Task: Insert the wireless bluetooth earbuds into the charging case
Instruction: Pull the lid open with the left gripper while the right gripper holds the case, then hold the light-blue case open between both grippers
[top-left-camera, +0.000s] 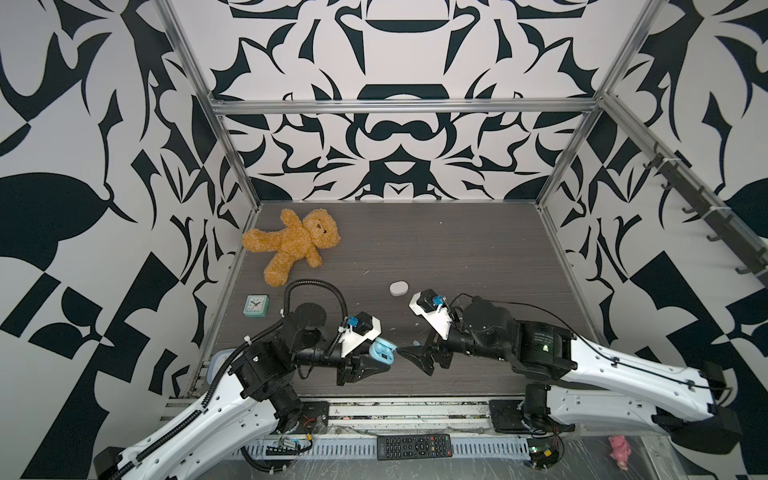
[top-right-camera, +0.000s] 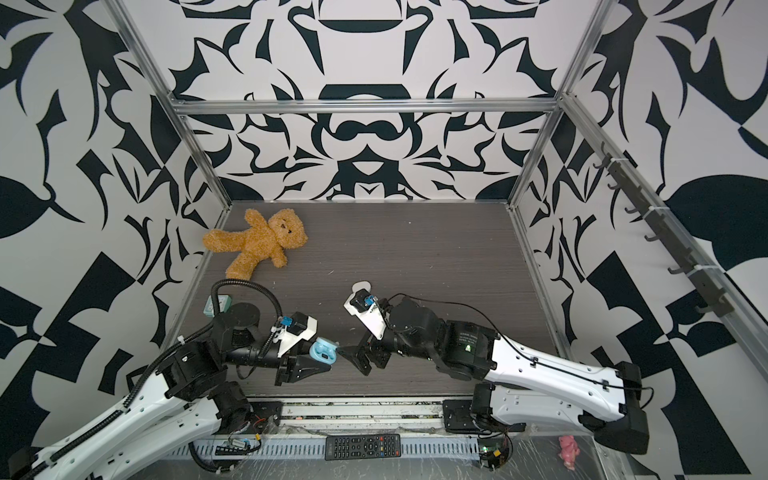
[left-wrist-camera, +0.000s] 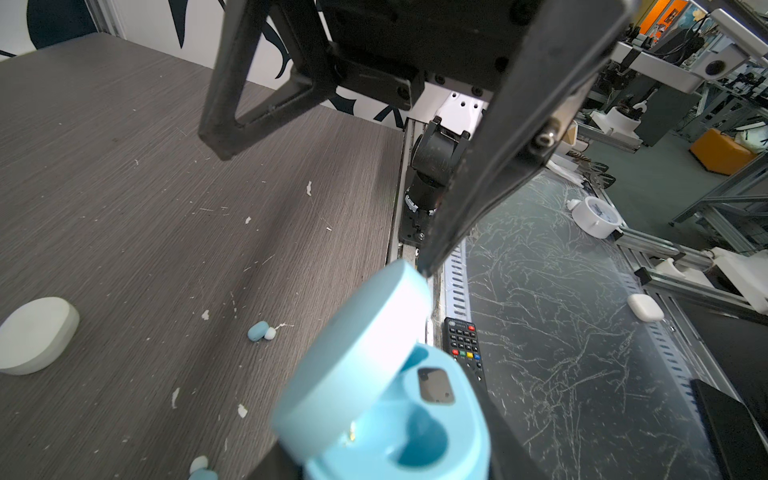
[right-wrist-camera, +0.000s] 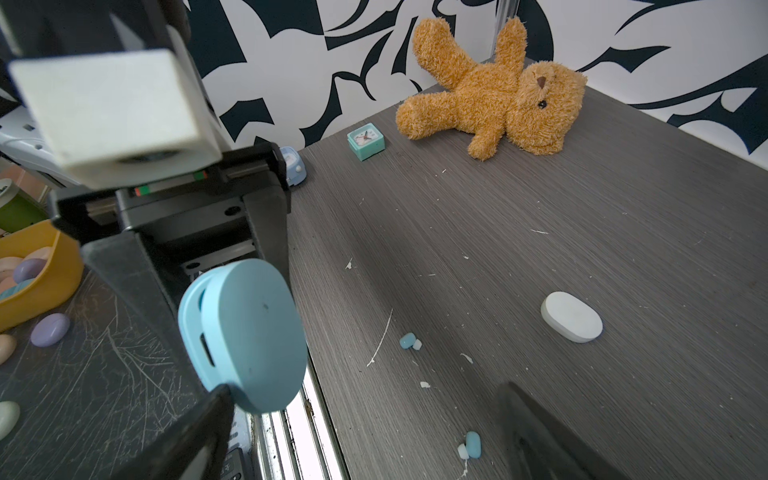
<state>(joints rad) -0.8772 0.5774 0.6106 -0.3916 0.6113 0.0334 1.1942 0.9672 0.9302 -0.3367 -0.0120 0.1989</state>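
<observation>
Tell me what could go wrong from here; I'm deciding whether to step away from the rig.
1. The left gripper holds the open blue case off the table. The open right gripper has a fingertip at the edge of the lid, and a push could twist the case loose.
2. The earbuds are tiny and lie apart among white flecks; a pinch may flick them away.

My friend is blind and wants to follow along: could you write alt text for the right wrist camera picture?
A light blue earbud charging case, lid open, is pinched in the left tool, close to the camera. On the grey table behind lie tiny blue and white earbuds, a closed white case, a teddy bear and a small clock.
</observation>
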